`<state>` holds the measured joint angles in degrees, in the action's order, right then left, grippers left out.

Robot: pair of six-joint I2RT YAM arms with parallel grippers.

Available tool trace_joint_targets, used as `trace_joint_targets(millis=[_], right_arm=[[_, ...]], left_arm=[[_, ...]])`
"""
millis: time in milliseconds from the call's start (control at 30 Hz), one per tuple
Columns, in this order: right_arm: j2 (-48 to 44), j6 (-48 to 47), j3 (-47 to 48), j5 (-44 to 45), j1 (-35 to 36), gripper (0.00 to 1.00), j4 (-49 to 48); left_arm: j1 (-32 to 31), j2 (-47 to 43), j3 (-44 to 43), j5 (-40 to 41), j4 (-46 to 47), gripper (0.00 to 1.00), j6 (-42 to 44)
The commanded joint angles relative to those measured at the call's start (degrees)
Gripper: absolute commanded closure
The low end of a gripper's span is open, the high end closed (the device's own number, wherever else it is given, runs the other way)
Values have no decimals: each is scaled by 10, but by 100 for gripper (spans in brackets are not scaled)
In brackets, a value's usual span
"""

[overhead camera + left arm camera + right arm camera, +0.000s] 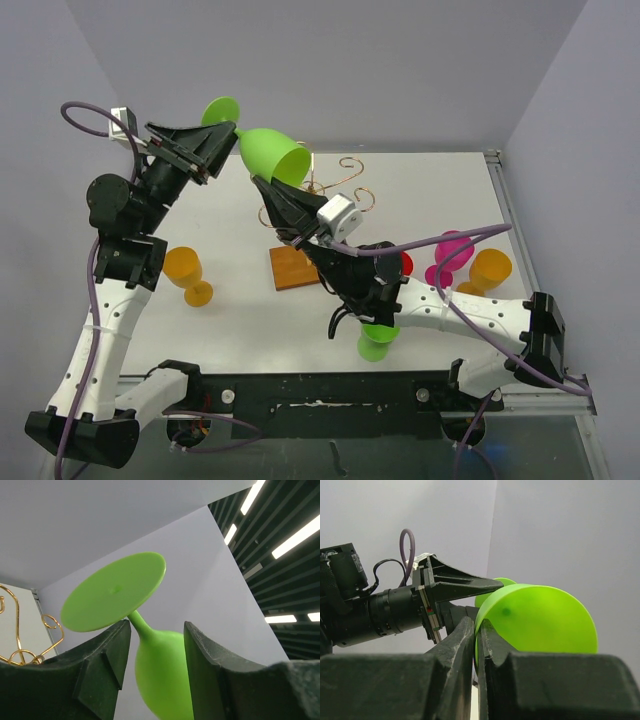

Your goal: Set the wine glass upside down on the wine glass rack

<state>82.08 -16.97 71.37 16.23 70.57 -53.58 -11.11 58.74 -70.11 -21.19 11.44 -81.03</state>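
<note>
Progress: I judge it mid-way, nothing racked yet | glass is in the air on its side, beside rack, not touching it | right gripper is pinched on the bowl rim | left gripper has jaws apart astride the stem, no clamp that I see | left: turn foot up, hang glass on rack.

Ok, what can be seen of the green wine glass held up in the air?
The green wine glass is opaque, glossy lime, plastic-looking: flat round foot, thin stem, rounded bowl. It hangs roughly sideways in the air. The right gripper pinches its bowl rim; the open left gripper straddles its stem near the foot.
</note>
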Motion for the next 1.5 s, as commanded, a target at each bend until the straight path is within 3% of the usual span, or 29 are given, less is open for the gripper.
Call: trace_joint_targets(millis=[0,67,200,833,1033,1233,1467], right_arm=[[-6,-22,31,-9,1,100,-58],[-6,-19,28,-14,1,100,-56],[-7,-13,22,-26,1,100,-52],[10,-4,29,-54,1,100,-63],[14,0,24,-52,1,100,-62],[15,14,15,-40,1,100,-68],[-11,30,-11,-4,1,77,-63]], left_arm=[[-1,-6,-8,24,40,59,-34],[-1,-5,-8,28,49,66,-42],[-1,0,-15,25,59,68,-54],[-1,3,4,11,53,67,-67],[-1,7,13,6,74,77,-78],[-1,1,20,12,76,100,-72],[4,1,21,9,74,100,-52]])
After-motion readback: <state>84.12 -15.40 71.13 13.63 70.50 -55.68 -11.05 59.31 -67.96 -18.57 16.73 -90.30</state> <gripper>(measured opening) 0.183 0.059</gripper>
